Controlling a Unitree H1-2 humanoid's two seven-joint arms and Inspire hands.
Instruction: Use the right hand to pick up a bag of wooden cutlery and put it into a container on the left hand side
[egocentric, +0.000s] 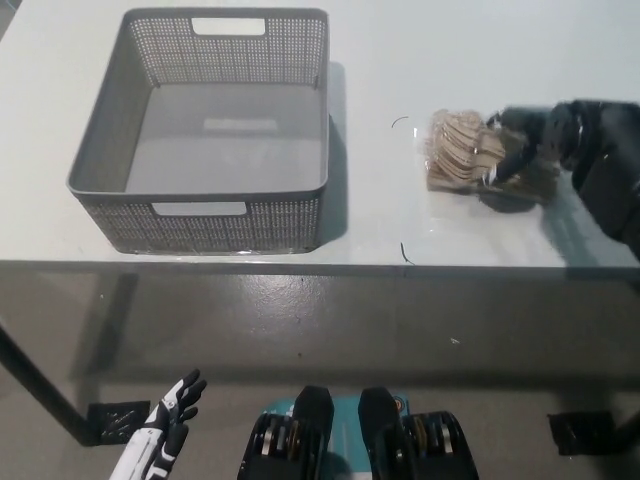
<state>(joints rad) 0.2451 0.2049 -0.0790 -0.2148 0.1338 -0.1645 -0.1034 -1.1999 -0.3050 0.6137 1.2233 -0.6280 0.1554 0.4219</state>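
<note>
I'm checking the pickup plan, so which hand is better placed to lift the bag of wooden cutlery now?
The right hand: it is already on the bag of wooden cutlery on the white table. The left hand hangs low, below the table edge, far from the bag.

- Bag of wooden cutlery (466, 152): clear plastic pack of tan wooden pieces, lying flat on the white surface at centre right of the frame, its right end covered.
- Container (113, 195): grey perforated rectangular basket with cut-out handles, upright and empty, upper left of the frame, well apart from the bag.
</note>
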